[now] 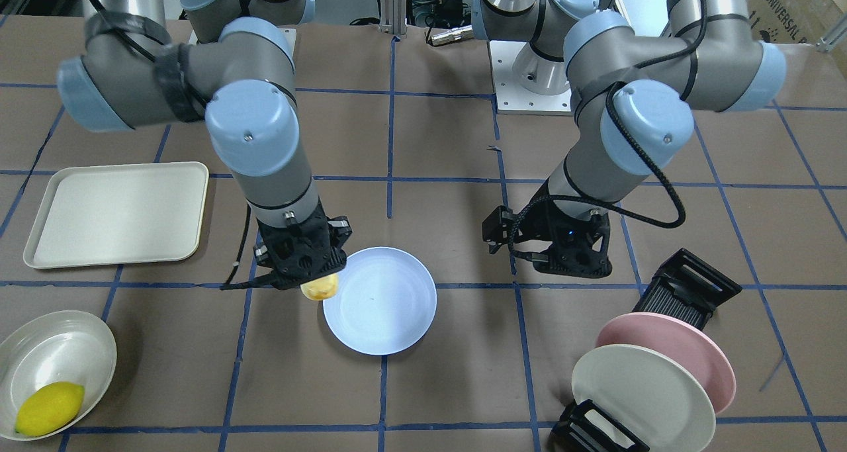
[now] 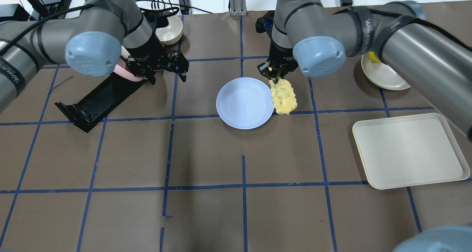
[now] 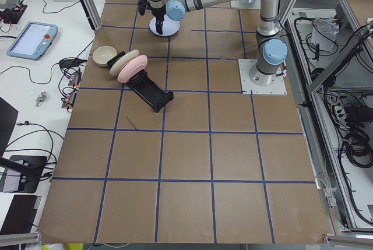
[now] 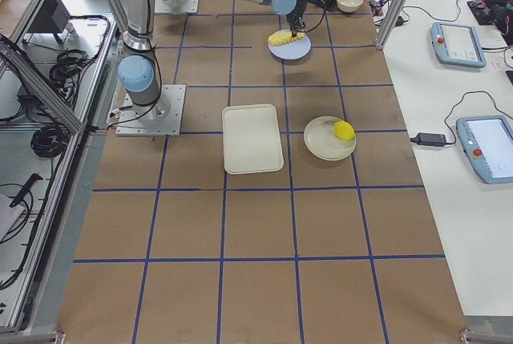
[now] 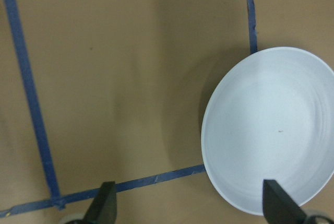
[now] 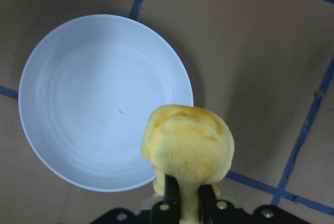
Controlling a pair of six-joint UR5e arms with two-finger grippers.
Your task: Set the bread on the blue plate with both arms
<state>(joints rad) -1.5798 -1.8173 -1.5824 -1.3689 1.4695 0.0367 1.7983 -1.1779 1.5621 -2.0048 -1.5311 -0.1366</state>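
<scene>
1. Our right hand (image 6: 189, 203) pinches one end of the bumpy yellow-golden oval bread loaf (image 2: 283, 97).
2. The loaf hangs at the round pale-blue plate's (image 2: 239, 108) rim.
3. Our left hand (image 5: 190, 211) hovers with fingers spread near that plate.

Bumpy yellow bread (image 2: 283, 98) hanging endwise, beside blue plate (image 2: 245, 103)

"UNIVERSAL" printed on cardboard box (image 1: 796, 7)
</scene>
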